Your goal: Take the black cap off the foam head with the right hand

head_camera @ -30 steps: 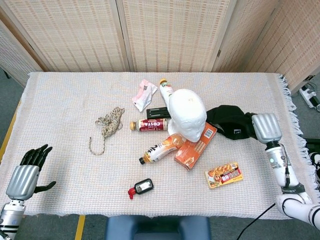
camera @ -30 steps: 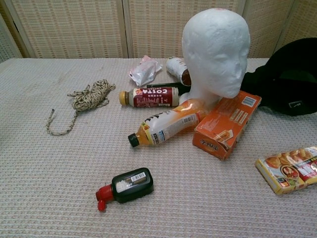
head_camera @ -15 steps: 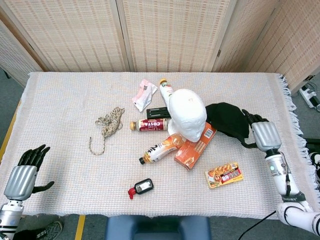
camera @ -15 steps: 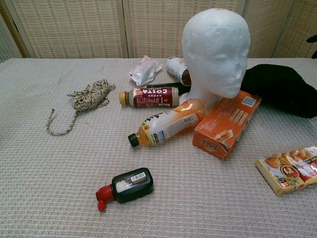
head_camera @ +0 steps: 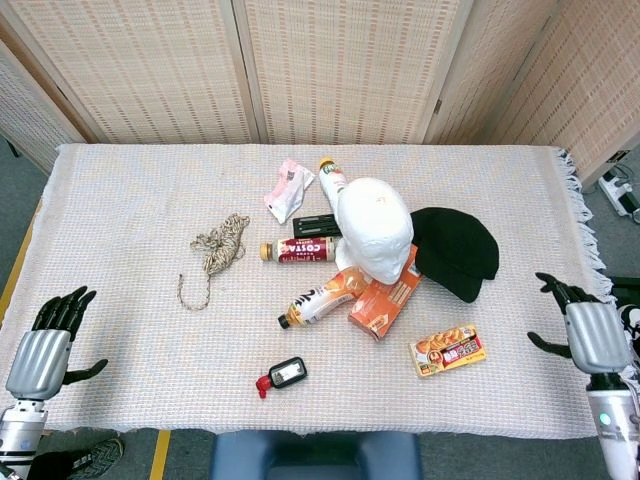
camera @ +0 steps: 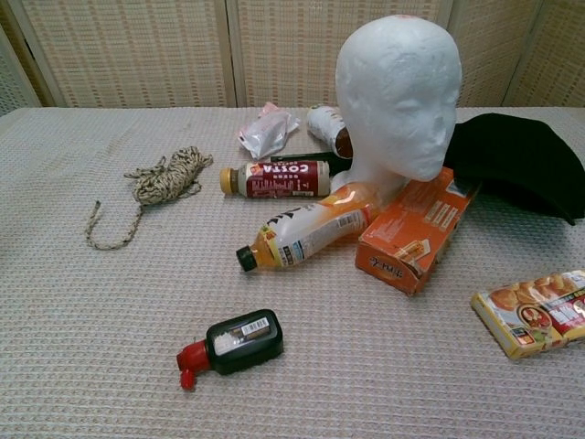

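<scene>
Now the black cap point(head_camera: 455, 252) lies flat on the tabletop point(head_camera: 120, 200), right beside the white foam head point(head_camera: 375, 228) and touching the orange box point(head_camera: 385, 295). The foam head is bare on top. The right hand point(head_camera: 590, 335) is off by the right edge of the tabletop, well apart from the cap, with its fingers point(head_camera: 556, 290) spread apart and holding nothing. The left hand point(head_camera: 45, 345) is by the front left corner, its fingers spread too and holding nothing.

One brown bottle point(camera: 274, 178) says "COSTA" on its label. I count three bottles lying down: that one, an orange drink bottle point(camera: 306, 229), and one more point(camera: 327, 130) behind the head. One small black bottle with a red cap point(camera: 233, 340) lies near the front edge. One snack pack point(camera: 535, 311) is at the right. One rope point(head_camera: 215, 255) and one crumpled wrapper point(head_camera: 287, 187) are there too. The left side of the tabletop has lots of open room.
</scene>
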Robot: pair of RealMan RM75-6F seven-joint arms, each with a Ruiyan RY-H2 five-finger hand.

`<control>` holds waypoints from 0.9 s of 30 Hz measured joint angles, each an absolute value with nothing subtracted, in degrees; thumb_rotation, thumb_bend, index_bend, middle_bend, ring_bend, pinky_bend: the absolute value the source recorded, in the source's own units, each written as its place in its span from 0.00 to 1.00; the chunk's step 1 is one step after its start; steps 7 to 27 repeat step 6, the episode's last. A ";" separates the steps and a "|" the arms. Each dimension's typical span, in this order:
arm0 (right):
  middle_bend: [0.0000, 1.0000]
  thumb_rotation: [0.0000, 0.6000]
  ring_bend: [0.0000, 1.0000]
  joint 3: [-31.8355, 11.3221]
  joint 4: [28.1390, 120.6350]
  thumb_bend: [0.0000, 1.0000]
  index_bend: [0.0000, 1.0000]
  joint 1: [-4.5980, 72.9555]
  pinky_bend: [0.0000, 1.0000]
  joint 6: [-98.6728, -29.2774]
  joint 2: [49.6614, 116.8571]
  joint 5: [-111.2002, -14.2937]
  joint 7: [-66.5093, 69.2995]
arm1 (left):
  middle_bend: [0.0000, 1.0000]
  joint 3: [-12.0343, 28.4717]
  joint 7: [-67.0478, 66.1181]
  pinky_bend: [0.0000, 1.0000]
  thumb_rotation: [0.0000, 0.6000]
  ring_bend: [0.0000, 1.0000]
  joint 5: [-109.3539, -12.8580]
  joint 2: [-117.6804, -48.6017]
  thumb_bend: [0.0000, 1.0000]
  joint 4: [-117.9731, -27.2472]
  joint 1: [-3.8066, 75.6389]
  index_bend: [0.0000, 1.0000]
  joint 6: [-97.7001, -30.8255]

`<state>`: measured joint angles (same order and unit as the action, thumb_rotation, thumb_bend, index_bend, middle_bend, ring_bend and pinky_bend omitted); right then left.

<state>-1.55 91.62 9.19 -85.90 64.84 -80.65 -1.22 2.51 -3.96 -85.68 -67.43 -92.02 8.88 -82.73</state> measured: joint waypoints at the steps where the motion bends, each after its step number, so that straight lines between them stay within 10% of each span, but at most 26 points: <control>1: 0.35 1.00 0.35 -0.96 91.94 0.06 0.19 8.27 0.50 -86.75 64.65 -81.35 -0.80 | 0.08 2.55 -4.00 0.13 1.00 0.11 -85.72 -67.49 0.09 -92.02 8.88 0.07 -82.81; 27: 0.35 1.00 0.36 0.56 92.54 0.06 0.21 5.51 0.50 -89.19 64.33 -84.02 -0.04 | 0.08 2.90 -4.24 0.13 1.00 0.11 -85.80 -68.05 0.09 -91.94 8.95 0.07 -83.22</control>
